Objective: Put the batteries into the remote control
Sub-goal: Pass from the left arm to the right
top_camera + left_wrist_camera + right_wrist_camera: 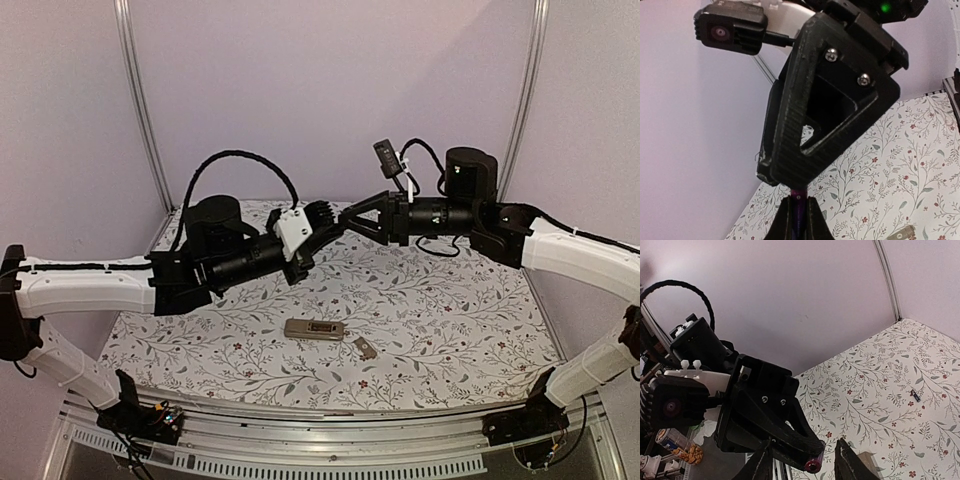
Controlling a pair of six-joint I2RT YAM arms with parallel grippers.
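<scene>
Both arms are raised above the table and their grippers meet in mid-air. My left gripper (799, 201) is shut on a thin purple battery (799, 207), whose red-purple end (813, 466) pokes out of its tip. My right gripper (802, 449) stands open, its fingers (847, 462) on either side of the left gripper's tip and the battery, with a gap on the right side. The remote control (315, 329) lies back up on the flowered cloth at the front middle. A small dark stick (915, 396), like another battery, lies on the cloth.
A small flat cover piece (365, 348) lies just right of the remote. The flowered cloth (450, 320) covers the table, with pale walls and metal posts (140, 100) at the back. A jar of snacks (675, 445) shows beyond the table in the right wrist view.
</scene>
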